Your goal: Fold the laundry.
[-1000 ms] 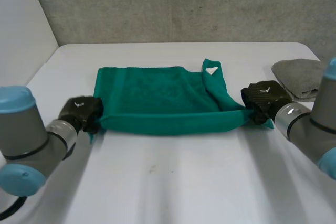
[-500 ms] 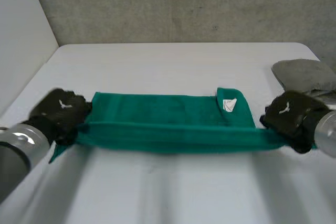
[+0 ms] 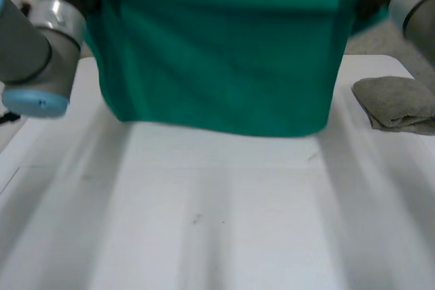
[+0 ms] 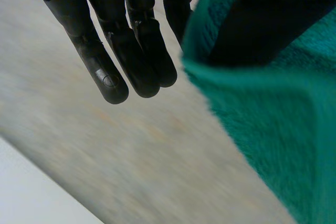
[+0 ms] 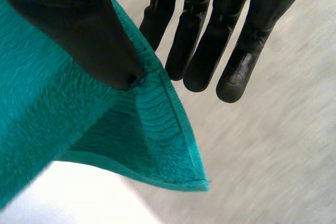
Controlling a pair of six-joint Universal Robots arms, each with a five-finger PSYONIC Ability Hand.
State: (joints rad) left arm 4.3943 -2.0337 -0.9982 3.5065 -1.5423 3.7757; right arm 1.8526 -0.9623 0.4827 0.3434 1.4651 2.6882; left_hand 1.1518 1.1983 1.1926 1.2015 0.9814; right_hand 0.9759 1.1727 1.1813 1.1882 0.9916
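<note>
Checking your left hand (image 4: 131, 51) first: what has it got?

Your thumb presses the green towel (image 3: 217, 59) against one finger at the towel's upper left corner. The other fingers hang straight beside the cloth, touching nothing.

And your right hand (image 5: 210, 35)?

It has a like grip on the other side. The thumb clamps the hemmed upper right corner against a finger, and the remaining fingers are straight and free.

Where does that leave the towel?

In your head view it hangs as a flat sheet between the two hands, with its top edge stretched straight across. Its bottom edge sits over the white table (image 3: 217, 222); whether it touches the surface you cannot tell.

Anything else nearby?

A bunched grey cloth (image 3: 397, 103) lies on the table on your right side. It is near the towel's lower right corner but apart from it.
</note>
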